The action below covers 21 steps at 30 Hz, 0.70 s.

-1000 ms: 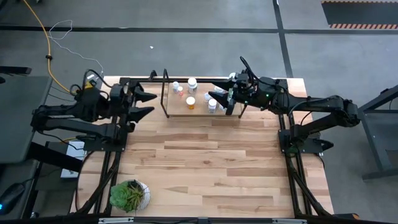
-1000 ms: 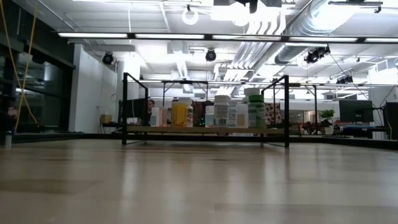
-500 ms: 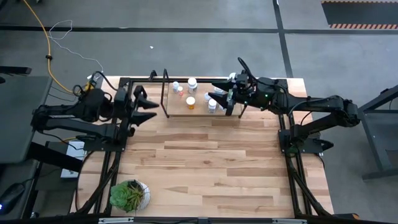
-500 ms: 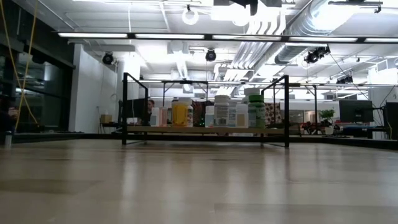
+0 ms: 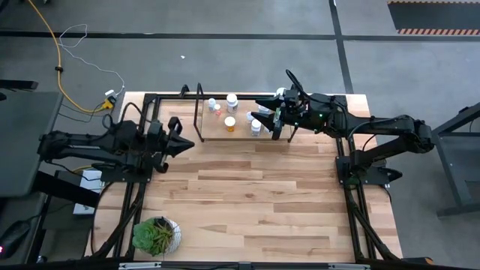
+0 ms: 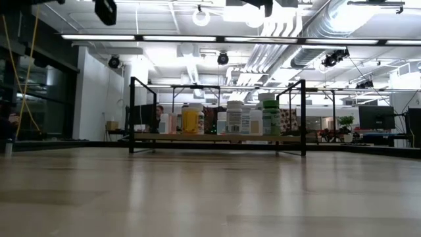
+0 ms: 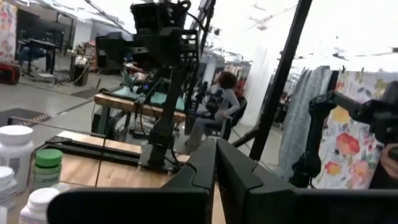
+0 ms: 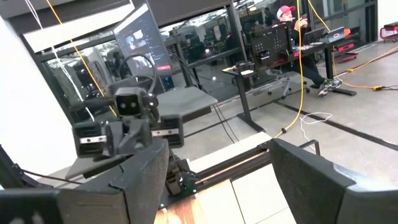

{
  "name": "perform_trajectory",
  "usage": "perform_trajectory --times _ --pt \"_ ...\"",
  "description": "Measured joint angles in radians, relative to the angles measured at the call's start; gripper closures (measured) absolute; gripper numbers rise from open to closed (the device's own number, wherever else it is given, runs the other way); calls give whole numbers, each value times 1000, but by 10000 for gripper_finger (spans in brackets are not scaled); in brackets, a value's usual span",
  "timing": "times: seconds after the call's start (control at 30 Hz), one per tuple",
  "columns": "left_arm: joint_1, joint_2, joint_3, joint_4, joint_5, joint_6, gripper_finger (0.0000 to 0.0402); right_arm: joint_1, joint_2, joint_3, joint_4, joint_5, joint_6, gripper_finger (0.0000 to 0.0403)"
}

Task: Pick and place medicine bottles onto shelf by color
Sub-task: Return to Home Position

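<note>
The shelf (image 5: 241, 135) stands at the table's far edge; in the low view its board (image 6: 164, 137) carries a row of medicine bottles. From above I see white bottles (image 5: 232, 100), an orange one (image 5: 230, 124) and another white one (image 5: 256, 126) standing on it. My right gripper (image 5: 265, 112) hovers open over the shelf's right part, and the right wrist view shows nothing between its fingers (image 8: 143, 180). My left gripper (image 5: 186, 142) is shut and empty, left of the shelf's near left corner; its shut fingers (image 7: 214, 163) point past white and green-capped bottles (image 7: 46, 165).
A green potted plant (image 5: 156, 234) stands at the near left corner. The black frame rails (image 5: 150, 97) of the arm mounts run along the table's left and right sides. The wooden tabletop (image 5: 255, 202) stretches bare in front of the shelf.
My left gripper has shut on nothing and moved toward the table's near edge and a little to the right, and is still moving beside the shelf's near left corner. The bottles and shelf stand as before.
</note>
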State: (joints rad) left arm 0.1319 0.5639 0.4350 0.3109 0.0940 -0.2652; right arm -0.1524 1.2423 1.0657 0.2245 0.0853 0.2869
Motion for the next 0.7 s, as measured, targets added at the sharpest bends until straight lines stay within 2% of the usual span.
perform_trajectory --times 0.27,0.5,0.7 --pt "26 -169 -142 2 29 -81 401 0 0 0 -3 0 62 130" --pt "0 -341 -260 2 -29 -120 401 0 0 0 -6 0 166 130" --pt "-54 -441 -349 1 -86 -151 401 1 0 0 -31 -17 200 130"
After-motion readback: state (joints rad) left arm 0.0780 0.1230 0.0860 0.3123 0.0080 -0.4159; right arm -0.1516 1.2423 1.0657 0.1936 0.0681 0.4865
